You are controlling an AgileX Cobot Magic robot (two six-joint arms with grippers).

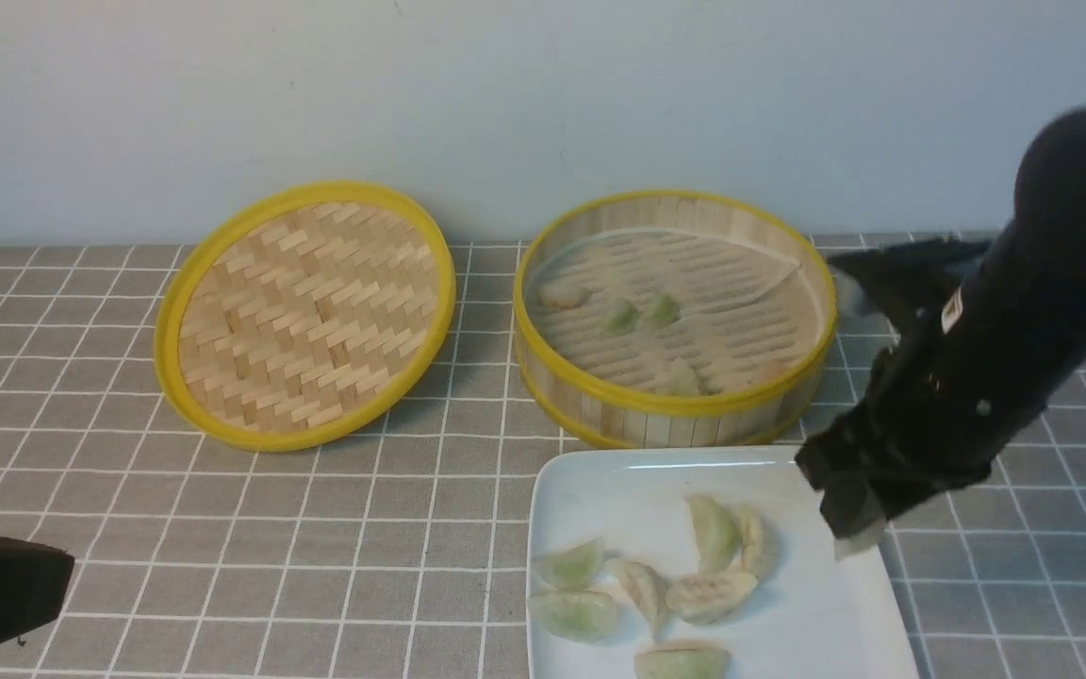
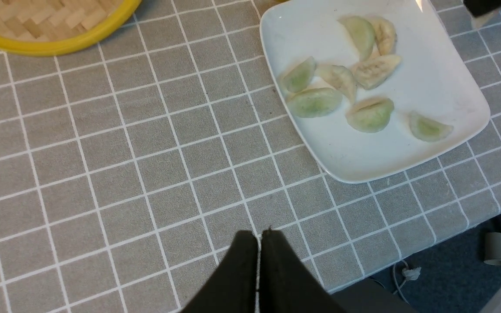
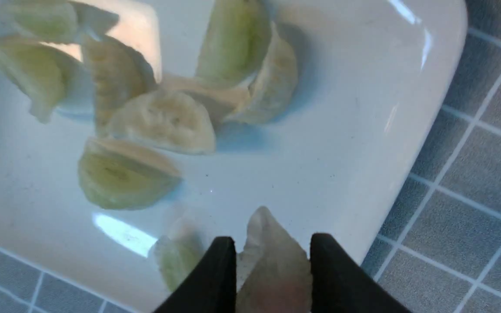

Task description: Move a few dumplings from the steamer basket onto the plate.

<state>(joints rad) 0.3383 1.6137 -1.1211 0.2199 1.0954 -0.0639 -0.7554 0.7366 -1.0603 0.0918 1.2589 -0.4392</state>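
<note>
The steamer basket (image 1: 675, 415) stands at the back right with several dumplings (image 1: 642, 316) on its slatted floor. In front of it lies the white plate (image 1: 618, 490), carrying several more dumplings (image 1: 708, 594). My right gripper (image 1: 854, 528) hangs over the plate's right side, shut on a pale dumpling (image 3: 272, 265) that sticks out between its black fingers. Other dumplings (image 3: 163, 121) lie on the plate (image 3: 363, 108) just beyond it. My left gripper (image 2: 257, 234) is shut and empty, high over the tablecloth, well to the left of the plate (image 2: 429, 78).
The flat woven lid (image 1: 307, 311) with its yellow rim leans at the back left. A grey checked cloth (image 1: 317, 528) covers the table. The table's front edge and the dark floor (image 2: 450, 269) show in the left wrist view.
</note>
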